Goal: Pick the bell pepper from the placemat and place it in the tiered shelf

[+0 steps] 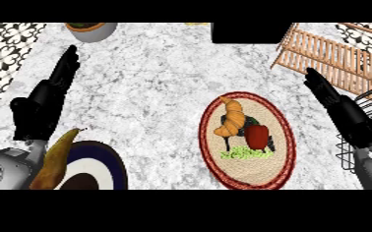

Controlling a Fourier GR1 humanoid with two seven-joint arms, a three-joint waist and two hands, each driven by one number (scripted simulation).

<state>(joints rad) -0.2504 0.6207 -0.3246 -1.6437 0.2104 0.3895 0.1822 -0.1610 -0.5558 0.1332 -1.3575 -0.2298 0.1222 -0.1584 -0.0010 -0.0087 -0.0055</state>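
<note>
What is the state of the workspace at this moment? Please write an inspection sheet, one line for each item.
Surface: marbled counter, no spill seen.
Job's things: red bell pepper lies on the round placemat; wooden tiered shelf at far right, partly out of view.
Clutter: croissant on the placemat beside the pepper; pear on a dark-rimmed plate; pot far left; black block at the far edge; black wire frame at the right edge.
Hands: left hand and right hand open, holding nothing, both apart from the pepper.
Cables: nothing seen.
Surroundings: patterned tiles at the far corners.
</note>
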